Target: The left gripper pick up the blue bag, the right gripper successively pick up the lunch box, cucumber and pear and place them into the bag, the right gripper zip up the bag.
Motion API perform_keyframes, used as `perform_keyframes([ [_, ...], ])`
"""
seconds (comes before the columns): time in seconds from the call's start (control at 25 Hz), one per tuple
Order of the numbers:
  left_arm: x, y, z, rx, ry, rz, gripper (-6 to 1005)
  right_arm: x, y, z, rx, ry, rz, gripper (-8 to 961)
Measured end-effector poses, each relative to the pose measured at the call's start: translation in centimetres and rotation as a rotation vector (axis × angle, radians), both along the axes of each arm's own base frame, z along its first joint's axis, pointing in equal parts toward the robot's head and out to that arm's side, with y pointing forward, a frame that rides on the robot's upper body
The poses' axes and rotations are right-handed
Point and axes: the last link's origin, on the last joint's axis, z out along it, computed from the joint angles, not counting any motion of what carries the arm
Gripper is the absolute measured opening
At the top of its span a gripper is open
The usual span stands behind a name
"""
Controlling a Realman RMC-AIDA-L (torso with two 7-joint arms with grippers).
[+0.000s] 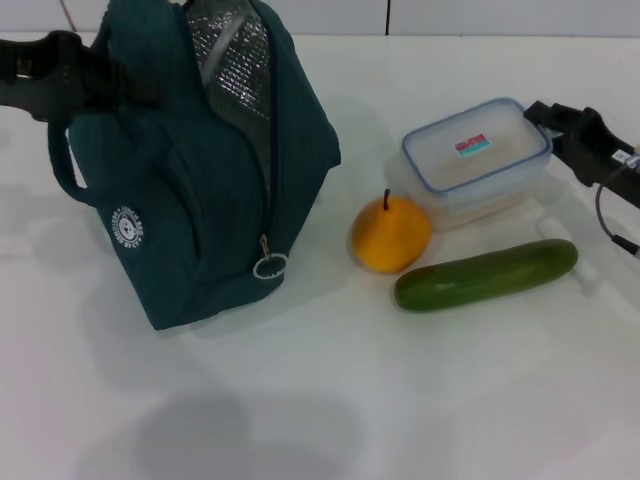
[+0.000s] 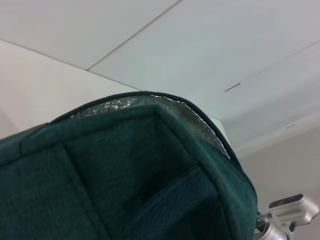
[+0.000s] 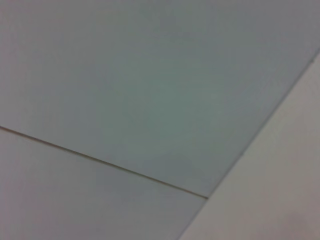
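Note:
The blue bag (image 1: pixel 210 200) stands on the white table at the left, its mouth unzipped and the silver lining (image 1: pixel 232 48) showing. My left gripper (image 1: pixel 105 88) is at the bag's top left edge, shut on the fabric there; the lower half of the left wrist view is filled by the bag (image 2: pixel 150 190). The zip-pull ring (image 1: pixel 269 266) hangs low on the front. The lunch box (image 1: pixel 477 158) lies to the right of the bag, with the pear (image 1: pixel 390 236) and the cucumber (image 1: pixel 487 275) in front of it. My right gripper (image 1: pixel 555 140) is open at the box's right end.
One bag handle (image 1: pixel 62 170) hangs loose at the left side. The white table (image 1: pixel 330 400) stretches toward me in front of the objects. A cable (image 1: pixel 605 215) trails from the right arm near the table's right edge. The right wrist view shows only pale wall panels.

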Motion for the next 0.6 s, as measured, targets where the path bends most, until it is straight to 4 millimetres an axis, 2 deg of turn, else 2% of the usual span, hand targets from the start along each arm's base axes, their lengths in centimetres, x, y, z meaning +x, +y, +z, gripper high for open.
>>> perform_keyframes([
  [0.2,-0.21,-0.12,0.04,0.002,-0.001,0.005,44,-0.10,-0.52,0.90,0.062,0.025,0.046,212],
  [0.52,-0.19,-0.24,-0.13,-0.006,-0.003,0.003,43,-0.15,-0.94,1.04,0.069,0.041,0.064,187],
  [0.6,-0.19,-0.29,-0.13,-0.008,-0.005,0.002,43,-0.13,-1.02,1.03,0.069,0.040,0.068,150],
])
